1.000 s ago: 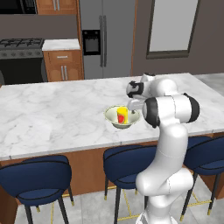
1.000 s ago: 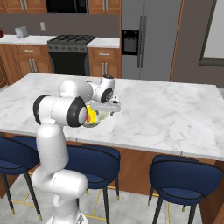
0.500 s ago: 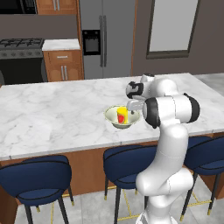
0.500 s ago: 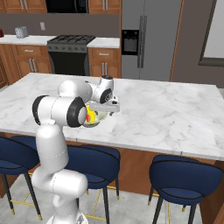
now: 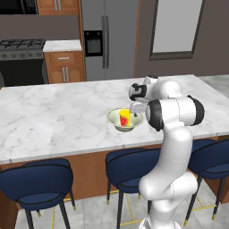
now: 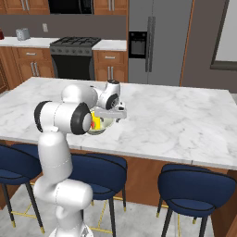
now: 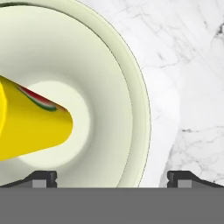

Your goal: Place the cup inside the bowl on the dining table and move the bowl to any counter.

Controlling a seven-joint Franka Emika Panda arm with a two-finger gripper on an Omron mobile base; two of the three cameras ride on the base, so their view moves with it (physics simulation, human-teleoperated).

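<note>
over the bowl (image 7: pixel 109 78) rim — tool (image 7: pixel 112 178) spread wide — cup (image 7: pixel 30 127) inside.

Two rear base angles, one close-up from the hand.
Both looking forward-down across the white grey-veined marble island top (image 5: pixel 53 116); hand camera hard against the pale cream-green shallow bowl (image 7: pixel 127 100).

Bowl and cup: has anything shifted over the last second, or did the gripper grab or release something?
Nothing visibly changed. The cup sits inside the bowl on the dining table as before, and the gripper hangs open over the bowl's rim, holding nothing.
</note>
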